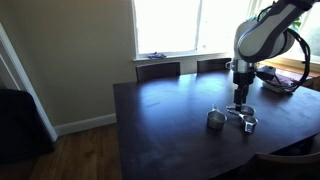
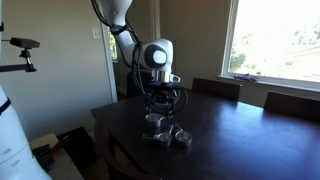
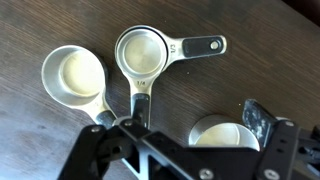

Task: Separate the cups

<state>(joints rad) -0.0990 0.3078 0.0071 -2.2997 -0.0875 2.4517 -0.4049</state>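
Several shiny silver measuring cups lie on the dark wooden table (image 3: 250, 75). In the wrist view one cup (image 3: 72, 76) sits at the left. A middle cup (image 3: 140, 50) shows one handle pointing right and another pointing down, so two cups may be nested there. A third cup (image 3: 222, 135) lies low in the frame between my fingers, partly hidden by the gripper body. My gripper (image 3: 185, 125) is open just above it. In both exterior views the gripper (image 1: 240, 100) (image 2: 161, 104) hangs over the cups (image 1: 216, 120) (image 2: 178, 136).
The table (image 1: 170, 110) is dark and wide, and its near corner (image 2: 110, 120) is close to the cups. Chairs (image 1: 158, 70) stand at its far side under a bright window. A camera on a stand (image 2: 22, 45) is off the table.
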